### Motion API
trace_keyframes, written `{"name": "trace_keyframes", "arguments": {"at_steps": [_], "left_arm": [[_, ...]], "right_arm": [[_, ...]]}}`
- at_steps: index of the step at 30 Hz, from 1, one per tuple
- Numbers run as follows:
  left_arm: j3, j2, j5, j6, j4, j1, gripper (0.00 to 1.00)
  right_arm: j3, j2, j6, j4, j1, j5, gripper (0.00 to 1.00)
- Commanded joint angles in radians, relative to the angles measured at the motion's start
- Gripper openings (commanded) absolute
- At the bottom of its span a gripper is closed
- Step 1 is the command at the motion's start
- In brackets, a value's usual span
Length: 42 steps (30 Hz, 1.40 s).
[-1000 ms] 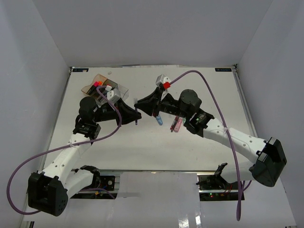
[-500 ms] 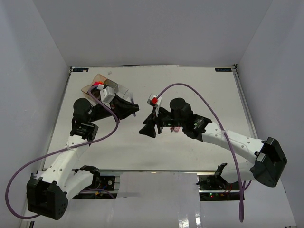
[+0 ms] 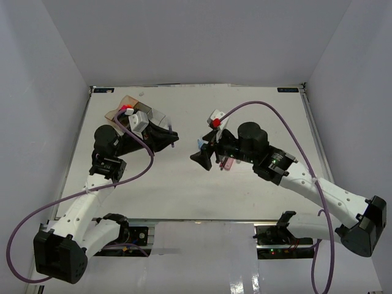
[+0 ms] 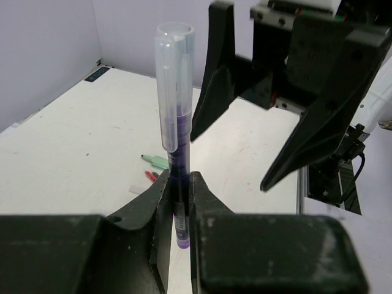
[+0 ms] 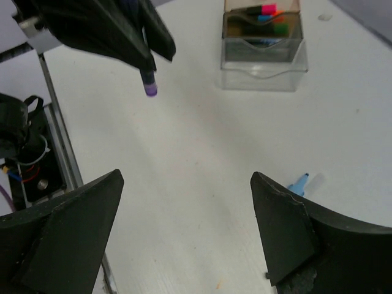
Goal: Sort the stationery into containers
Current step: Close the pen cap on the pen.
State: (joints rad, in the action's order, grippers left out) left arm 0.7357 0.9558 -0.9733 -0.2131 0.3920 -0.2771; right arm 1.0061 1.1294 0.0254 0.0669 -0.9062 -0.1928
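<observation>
My left gripper [image 4: 177,179] is shut on a purple pen [image 4: 176,131] with a clear cap, which stands upright between the fingers. From above the left gripper [image 3: 171,138] is just right of the containers [image 3: 127,105], which my arm partly hides. The containers [image 5: 263,52] show an amber compartment with pink, blue, orange and green caps and a clear one in front. My right gripper [image 5: 185,177] is open over bare table with nothing in it. It faces the left gripper [image 5: 122,30] and is seen from above as the right gripper [image 3: 202,157]. A blue marker [image 5: 298,182] lies beside its right finger.
Loose stationery lies mid-table: a mint marker [image 4: 156,162], a thin red pen [image 4: 150,176], pink markers [image 3: 225,163] and a blue one [image 3: 200,144] under the right arm. White walls close the table on three sides.
The right gripper opened, let go of the purple pen and drew back toward the near right. The left gripper rose a little with the pen in its grip.
</observation>
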Motion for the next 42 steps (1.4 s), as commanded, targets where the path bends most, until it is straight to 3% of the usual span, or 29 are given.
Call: {"name": "trace_keyframes", "arguments": {"at_steps": [1, 8, 9, 19, 42], "left_arm": [[0.045, 0.006, 0.015, 0.032, -0.038, -0.004, 0.00], [0.056, 0.032, 0.010, 0.034, -0.058, -0.004, 0.00], [0.056, 0.034, 0.012, 0.035, -0.061, -0.004, 0.00], [0.065, 0.057, -0.004, 0.024, -0.067, -0.004, 0.00], [0.073, 0.072, -0.054, 0.004, -0.061, -0.005, 0.00]], "right_arm": [[0.094, -0.031, -0.078, -0.007, 0.004, 0.098, 0.90], [0.340, 0.087, -0.087, -0.016, 0.004, 0.061, 1.00], [0.392, 0.120, -0.087, -0.025, 0.006, 0.061, 0.96], [0.603, 0.316, -0.068, -0.091, 0.004, -0.017, 0.88], [0.640, 0.403, -0.061, -0.111, 0.003, -0.074, 0.66]]}}
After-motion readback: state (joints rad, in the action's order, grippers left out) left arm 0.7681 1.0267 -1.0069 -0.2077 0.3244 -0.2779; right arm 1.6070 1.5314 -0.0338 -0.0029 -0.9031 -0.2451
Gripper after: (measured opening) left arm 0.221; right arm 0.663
